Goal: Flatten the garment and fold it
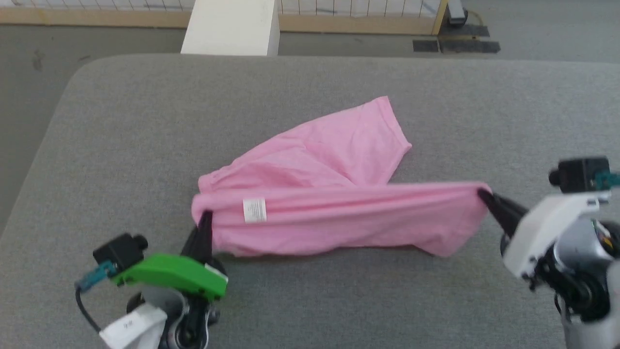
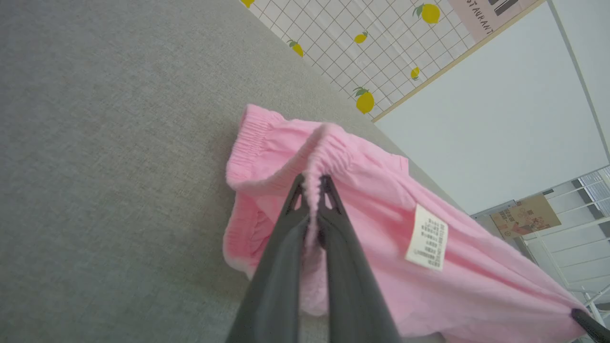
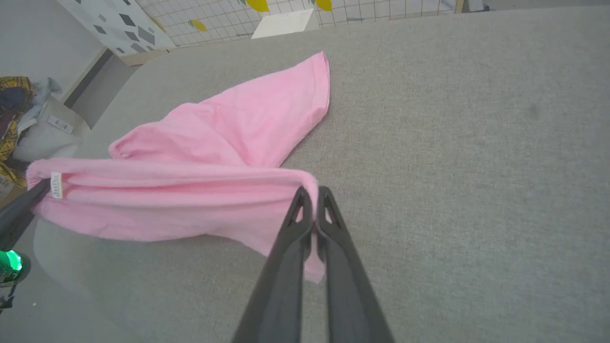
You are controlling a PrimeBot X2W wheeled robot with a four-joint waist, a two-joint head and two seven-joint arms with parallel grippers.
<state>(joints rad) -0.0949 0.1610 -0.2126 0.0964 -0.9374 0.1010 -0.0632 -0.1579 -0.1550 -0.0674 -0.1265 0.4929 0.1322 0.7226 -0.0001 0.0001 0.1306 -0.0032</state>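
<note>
Left end effector (image 1: 206, 216) pinches the garment (image 1: 339, 213) by its elastic waistband (image 2: 259, 131), right end effector (image 1: 483, 194) clamps a leg end; the cloth stretches between them (soft, thin, sure to sag), trailing onto the grey table (image 1: 339, 300).

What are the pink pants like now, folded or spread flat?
Neither yet. The pants are pulled taut between the left gripper and right gripper, one leg lying crooked behind.

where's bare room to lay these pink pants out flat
Widest bare patch: the grey surface right of the garment, up to the back edge. Also bare: the far left corner, and the near strip between the left end effector and right end effector. Crowded: the middle, under the stretched fabric.
</note>
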